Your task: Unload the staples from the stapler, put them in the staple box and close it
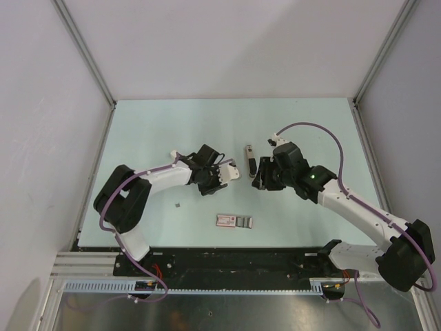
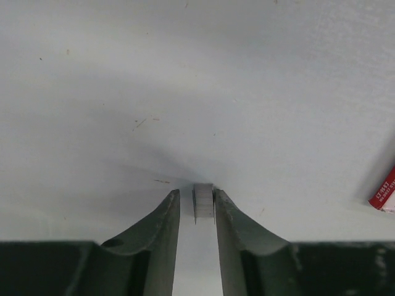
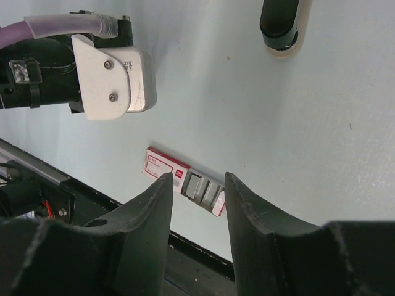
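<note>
Two arms work over a pale bench [image 1: 151, 124]. The left tool [image 1: 233, 167] is still closing around a small grey ribbed block [image 2: 203, 206], which looks like a short strip of staples standing between the very tips of its fingers [image 2: 170, 213], not yet gripped. The right tool [image 3: 197, 179] hangs with its jaws parted and nothing between them. In the overhead view it faces the left tool from 3 o'clock, the two tips near but apart.

The stapler [image 1: 250, 160] lies on the bench at about 12 o'clock from the pink-and-grey packet [image 1: 234, 221]. A stray dark bit [image 1: 178, 205], probably another clump of staples, sits alone at 9 o'clock from that packet, well apart from both tools.

By the look of it, the strip is feather-light, stiff and smooth. It is likely to snap along its glued seams or squirt out if squeezed hard, so a light pinch across its two flat sides, near the middle, seems best. The stray bit is too low to the bench for anything but fingertip contact.
</note>
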